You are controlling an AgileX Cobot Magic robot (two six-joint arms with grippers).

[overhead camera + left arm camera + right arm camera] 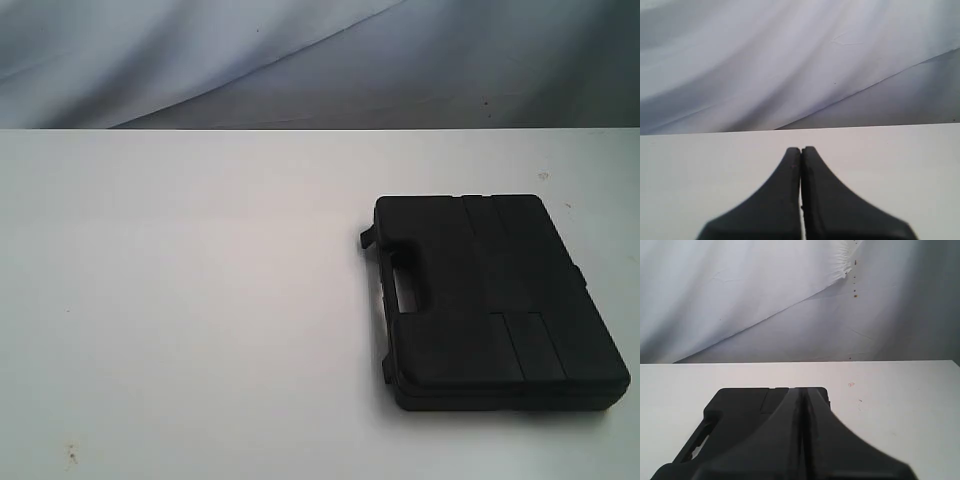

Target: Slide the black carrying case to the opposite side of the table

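Scanning L to R, pls: what's w/ the left gripper (pixel 801 150)?

B: Fingers pressed together, nothing between them. Only bare white table (pixel 180 300) ahead of it, then a grey backdrop cloth (pixel 300 60).

A: Mid-table?

B: Nothing but a few specks. Neither arm shows in the exterior view.

A: And the case (pixel 490 300)?

B: Lying flat on the right part of the table, close to the right edge of the exterior view. Its slot handle (pixel 405 280) faces left, twd the open tabletop.

A: Right gripper (pixel 801 390)?

B: Also closed tight, holding nothing. In its wrist view the case sits just ahead of and below the tips. Touching or not, can't tell.

A: So progress?

B: Approx. nil, I'd say. The case looks to be at its starting side, w/ the whole width of the table left to cross. If the opposite side means the left, the entire slide is yet to do. A closed tip against the case's right edge looks the likely way to push.
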